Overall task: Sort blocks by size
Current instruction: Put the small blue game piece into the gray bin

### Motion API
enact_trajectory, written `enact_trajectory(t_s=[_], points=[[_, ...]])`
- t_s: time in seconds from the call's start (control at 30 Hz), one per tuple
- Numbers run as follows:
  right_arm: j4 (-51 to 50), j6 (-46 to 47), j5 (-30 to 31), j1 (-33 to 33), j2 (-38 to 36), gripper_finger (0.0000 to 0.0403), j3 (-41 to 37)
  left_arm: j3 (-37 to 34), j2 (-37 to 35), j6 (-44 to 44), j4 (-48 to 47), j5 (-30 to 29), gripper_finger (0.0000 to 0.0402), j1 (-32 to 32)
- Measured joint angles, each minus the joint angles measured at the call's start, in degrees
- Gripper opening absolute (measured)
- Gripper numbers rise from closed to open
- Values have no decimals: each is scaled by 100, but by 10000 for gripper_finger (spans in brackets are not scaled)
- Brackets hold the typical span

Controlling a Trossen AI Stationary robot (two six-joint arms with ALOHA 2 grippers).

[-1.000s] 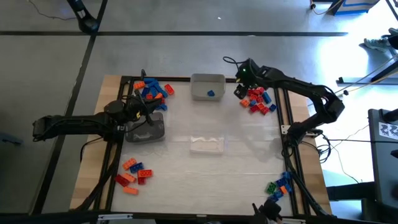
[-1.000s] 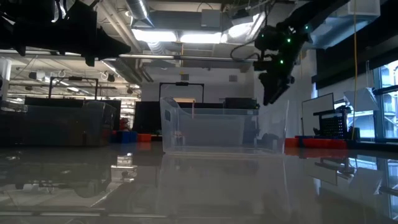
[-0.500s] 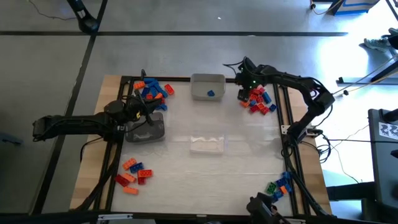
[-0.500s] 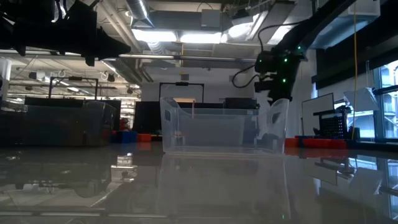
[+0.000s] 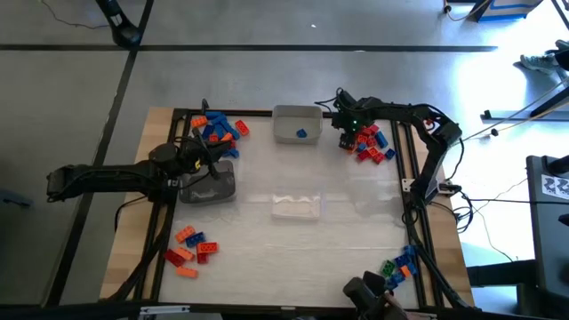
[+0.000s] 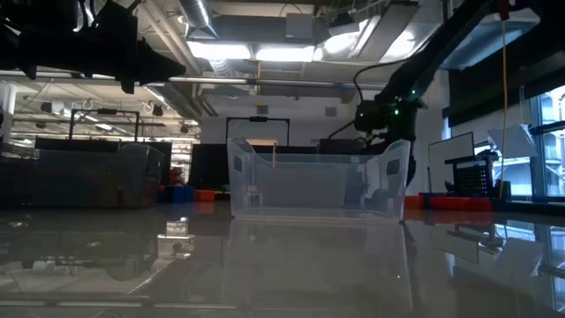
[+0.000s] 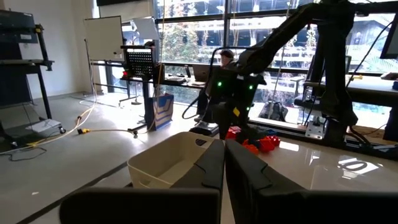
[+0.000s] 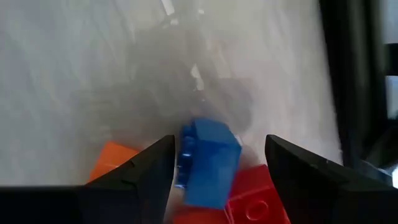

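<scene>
right gripper hangs with fingers spread wide over the left edge of the far-right pile of blocks, a blue block between its fingers, ungripped. left gripper rests shut at the table's left; the table's middle holds a clear plastic bin.

Open right gripper straddles a blue block.

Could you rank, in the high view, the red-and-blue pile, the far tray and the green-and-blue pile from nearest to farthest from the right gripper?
From the right gripper:
1. Red-and-blue pile, directly beside it.
2. Far tray, toward the table's middle.
3. Green-and-blue pile, near right corner.
</scene>
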Motion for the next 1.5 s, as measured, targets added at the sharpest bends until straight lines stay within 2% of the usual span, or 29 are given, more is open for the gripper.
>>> enact_trajectory(t_s=[0.2,0.53,0.67,0.87,1.03,1.17,1.3,1.5], points=[[57,-13,-87,0,94,232,9,0,0,13,0,0,4,0],[53,-13,-4,7,79,92,5,0,0,20,2,0,4,-2],[-47,-14,134,9,-127,91,2,0,0,29,1,1,4,-1],[-81,136,26,13,-814,93,2,0,0,82,1,0,4,-1],[135,432,-502,14,-1431,97,2,0,0,81,0,0,4,-2],[705,714,-1323,104,-1703,96,3,0,0,81,1,2,4,0],[1490,952,-2071,314,-1674,102,4,0,0,79,2,0,4,-1],[2318,1044,-2208,724,-1321,105,7,0,0,76,0,0,4,0]])
